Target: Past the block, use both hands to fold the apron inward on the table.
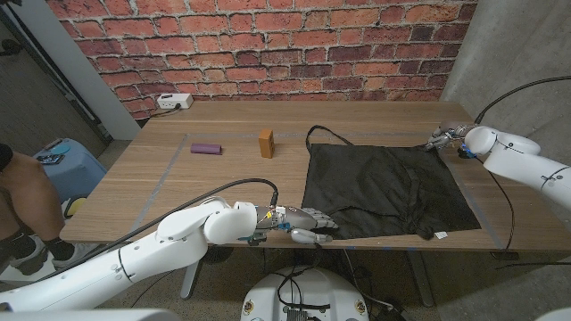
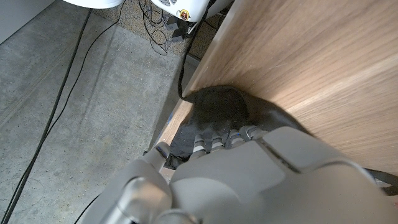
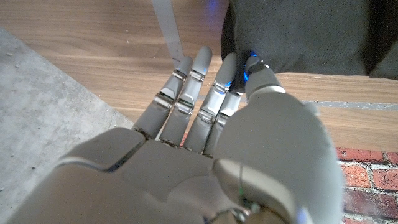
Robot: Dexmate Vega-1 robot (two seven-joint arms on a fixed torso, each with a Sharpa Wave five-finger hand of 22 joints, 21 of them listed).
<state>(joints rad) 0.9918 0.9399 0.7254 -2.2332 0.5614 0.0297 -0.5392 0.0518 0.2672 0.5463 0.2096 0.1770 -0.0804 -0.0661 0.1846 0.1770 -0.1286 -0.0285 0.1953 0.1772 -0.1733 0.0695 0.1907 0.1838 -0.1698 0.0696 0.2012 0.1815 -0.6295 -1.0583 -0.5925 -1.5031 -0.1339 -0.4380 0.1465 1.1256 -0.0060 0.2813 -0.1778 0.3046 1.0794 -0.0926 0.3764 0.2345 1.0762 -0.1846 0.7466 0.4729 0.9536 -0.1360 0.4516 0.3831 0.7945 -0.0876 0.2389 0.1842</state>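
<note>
1. The black apron lies spread out flat on the right part of the wooden table. Its thin strap loops up at the far left corner.
2. The left hand is at the apron's near left corner, by the table's front edge. In the left wrist view its fingers touch the dark cloth at that corner. I cannot tell if they have a real hold of it.
3. The right hand is at the far right corner of the apron. In the right wrist view its fingers reach out fairly straight, and the tips touch the cloth's edge. I cannot tell if it is pinching the cloth.
4. A small brown block stands on the table, left of the apron.
5. A purple thing lies farther left, apart from the block.
6. A white power strip sits at the back left, near the brick wall.
</note>
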